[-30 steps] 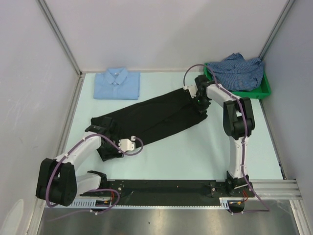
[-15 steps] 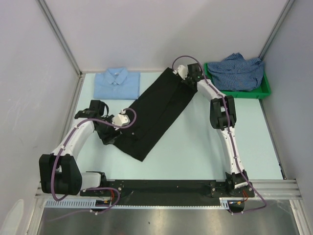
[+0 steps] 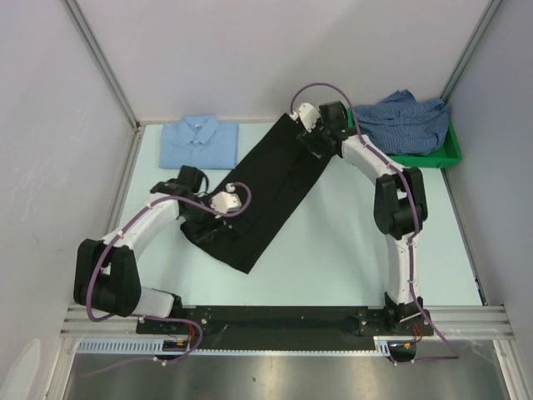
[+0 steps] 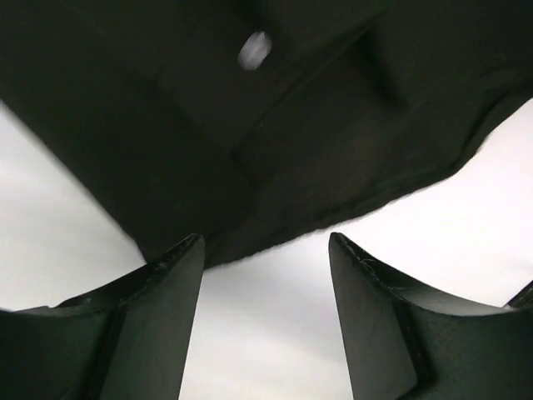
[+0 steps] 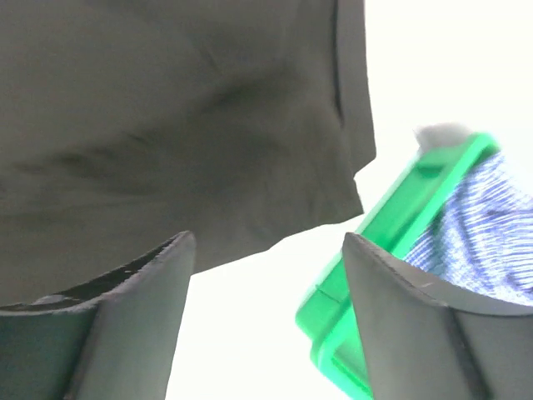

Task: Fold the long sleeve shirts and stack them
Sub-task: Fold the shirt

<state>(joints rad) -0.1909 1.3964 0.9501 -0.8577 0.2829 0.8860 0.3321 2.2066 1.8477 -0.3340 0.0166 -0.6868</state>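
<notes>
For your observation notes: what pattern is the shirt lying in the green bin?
Blue-and-white checked shirt; clearest in the top external view.

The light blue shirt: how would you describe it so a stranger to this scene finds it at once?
Go to the far left corner of the pale table. The light blue shirt lies there, folded flat with its collar showing. Unlike the black shirt spread beside it and the checked shirt heaped in the green bin, it alone is plain pale blue.
</notes>
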